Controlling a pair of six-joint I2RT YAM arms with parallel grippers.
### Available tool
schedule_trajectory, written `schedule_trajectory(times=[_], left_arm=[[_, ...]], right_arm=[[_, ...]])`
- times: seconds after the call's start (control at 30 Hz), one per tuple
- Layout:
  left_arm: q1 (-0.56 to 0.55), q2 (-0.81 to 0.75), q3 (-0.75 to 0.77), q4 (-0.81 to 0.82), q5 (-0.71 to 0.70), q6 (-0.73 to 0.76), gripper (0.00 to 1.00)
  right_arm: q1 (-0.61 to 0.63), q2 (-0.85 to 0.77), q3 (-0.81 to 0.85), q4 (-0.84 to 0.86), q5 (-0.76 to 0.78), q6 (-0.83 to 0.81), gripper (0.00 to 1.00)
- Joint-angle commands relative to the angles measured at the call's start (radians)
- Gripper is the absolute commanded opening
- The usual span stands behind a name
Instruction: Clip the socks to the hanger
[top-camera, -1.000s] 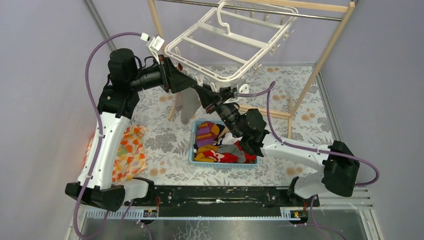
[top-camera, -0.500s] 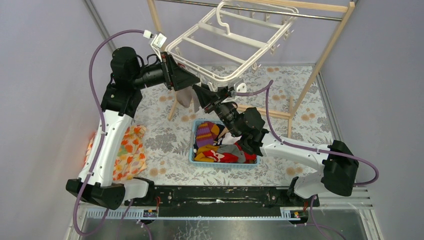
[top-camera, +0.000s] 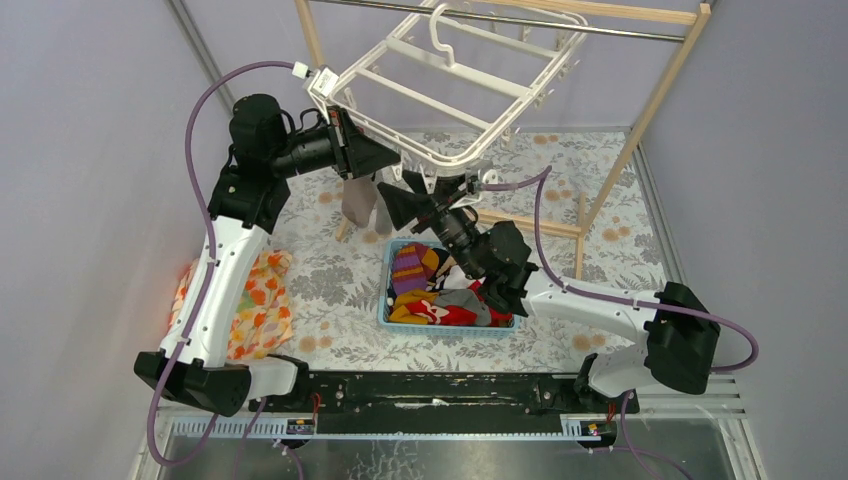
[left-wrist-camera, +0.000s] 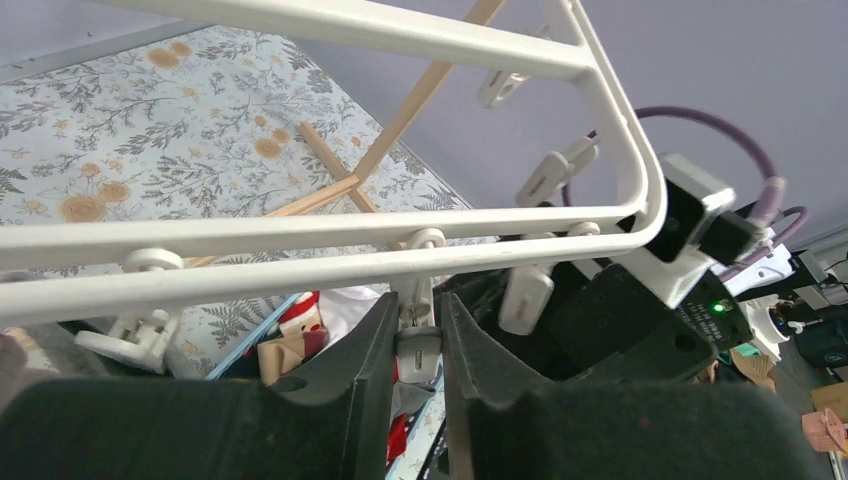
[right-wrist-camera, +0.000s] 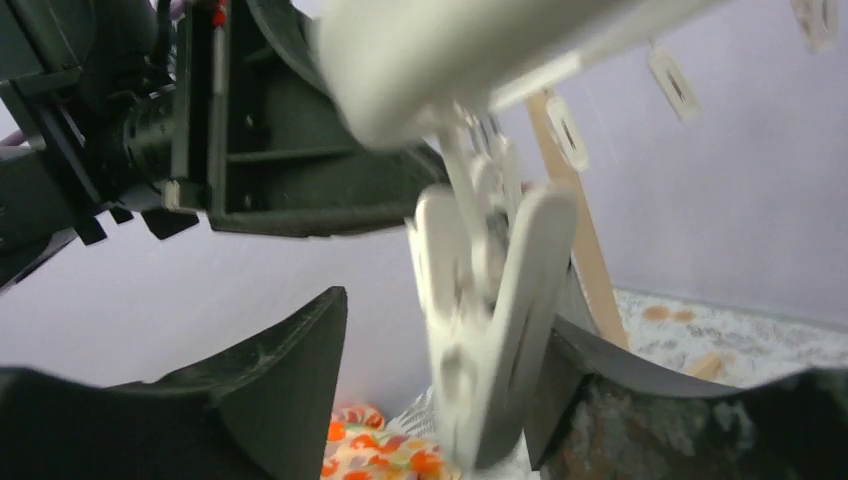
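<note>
1. One white hanger (left-wrist-camera: 300, 232) hangs tilted from the rail at 12 o'clock in the overhead view. At least five small clips dangle from it in the left wrist view.
2. Two socks show, one taupe and one grey, hanging under the hanger's near-left corner, at 11 o'clock from the single blue basket (top-camera: 450, 330) of bright clothes. What holds the socks cannot be told.
3. One orange floral cloth (top-camera: 255, 300) lies at 8 o'clock.
4. The left arm rises from its base, and its forearm points toward 3 o'clock. The left gripper (left-wrist-camera: 417, 305) is almost closed, pinching a clip (left-wrist-camera: 418, 352) on the hanger's near rail.
5. The right arm reaches over the basket toward 11 o'clock. The right gripper (top-camera: 392, 187) is spread wide, with a blurred second clip (right-wrist-camera: 490, 330) between its fingers, not squeezed.
</note>
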Motion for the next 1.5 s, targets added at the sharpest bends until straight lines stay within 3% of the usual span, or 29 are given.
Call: schedule_trajectory(times=[0.0,0.13,0.3,0.57,0.8,1.03,1.17,1.2,1.23,1.3,1.4,1.47], left_arm=[[-0.006,-0.014,-0.010,0.048,0.010,0.008,0.21],[-0.006,-0.023,-0.025,0.068,0.023,-0.015,0.21],[-0.006,-0.018,-0.023,0.076,0.044,-0.035,0.21],[-0.005,-0.022,-0.022,0.088,0.075,-0.059,0.22],[-0.004,-0.025,-0.027,0.088,0.079,-0.061,0.22],[-0.004,-0.027,-0.034,0.088,0.078,-0.061,0.22],[-0.004,-0.029,-0.036,0.088,0.076,-0.064,0.22],[-0.004,-0.031,-0.037,0.087,0.074,-0.063,0.24],[-0.004,-0.033,-0.036,0.080,0.067,-0.059,0.33],[-0.004,-0.040,-0.027,0.050,0.031,-0.043,0.57],[-0.004,-0.056,-0.004,-0.011,-0.071,-0.004,0.75],[-0.004,-0.066,0.009,-0.048,-0.155,0.021,0.79]], right_arm=[[-0.032,-0.065,-0.095,0.113,0.026,0.283,0.74],[-0.110,-0.055,-0.182,0.277,-0.113,0.529,0.79],[-0.160,0.041,-0.166,0.484,-0.279,0.710,0.79],[-0.188,0.167,-0.117,0.675,-0.324,0.858,0.72],[-0.191,0.200,-0.072,0.683,-0.341,0.879,0.64],[-0.193,0.200,-0.058,0.684,-0.328,0.867,0.47],[-0.193,0.212,-0.041,0.683,-0.346,0.862,0.21],[-0.193,0.213,-0.039,0.683,-0.350,0.855,0.14],[-0.193,0.213,-0.039,0.683,-0.352,0.848,0.08],[-0.193,0.205,-0.044,0.671,-0.351,0.814,0.01],[-0.192,0.160,-0.062,0.579,-0.335,0.700,0.00],[-0.186,0.120,-0.070,0.485,-0.310,0.606,0.00]])
